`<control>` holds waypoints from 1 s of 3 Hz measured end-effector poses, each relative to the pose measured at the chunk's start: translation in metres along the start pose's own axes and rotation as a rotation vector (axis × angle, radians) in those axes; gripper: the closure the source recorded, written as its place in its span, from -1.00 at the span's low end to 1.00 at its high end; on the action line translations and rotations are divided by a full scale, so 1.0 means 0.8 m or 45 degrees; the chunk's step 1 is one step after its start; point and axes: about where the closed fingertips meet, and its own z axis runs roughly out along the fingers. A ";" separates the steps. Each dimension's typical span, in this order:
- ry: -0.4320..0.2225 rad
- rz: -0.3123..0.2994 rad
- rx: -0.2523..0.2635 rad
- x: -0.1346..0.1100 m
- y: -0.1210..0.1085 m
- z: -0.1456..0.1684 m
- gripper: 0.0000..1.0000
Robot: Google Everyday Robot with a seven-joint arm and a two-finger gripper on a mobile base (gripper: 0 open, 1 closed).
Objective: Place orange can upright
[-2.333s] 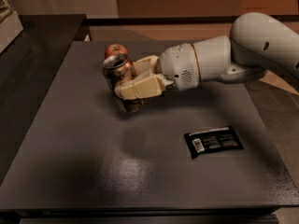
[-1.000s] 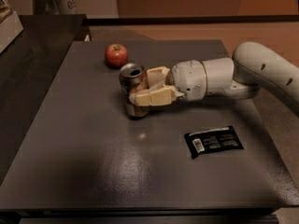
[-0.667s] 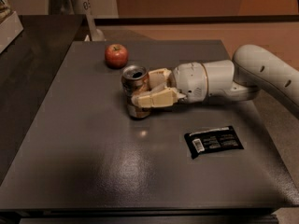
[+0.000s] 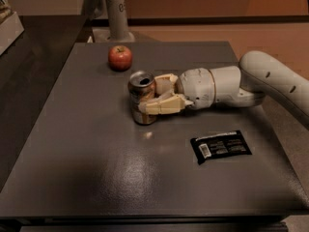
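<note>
The orange can stands upright on the dark grey table, silver top with pull-tab facing up, near the table's middle. My gripper reaches in from the right and its two cream fingers sit around the can, one in front and one behind. The can's base rests on the table top. My white arm stretches away to the right edge.
A round red apple sits behind and left of the can. A flat black packet with a barcode lies front right. A grey post stands beyond the table's far edge. A dark counter lies to the left.
The gripper carried the can down and right from beside the apple to the table's middle, where the can now stands on the surface. The view did not shift.
</note>
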 end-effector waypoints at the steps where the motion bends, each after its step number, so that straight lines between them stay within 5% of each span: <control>1: -0.021 -0.015 -0.021 0.003 0.000 -0.001 0.17; 3: -0.013 -0.017 -0.027 0.007 -0.001 0.000 -0.74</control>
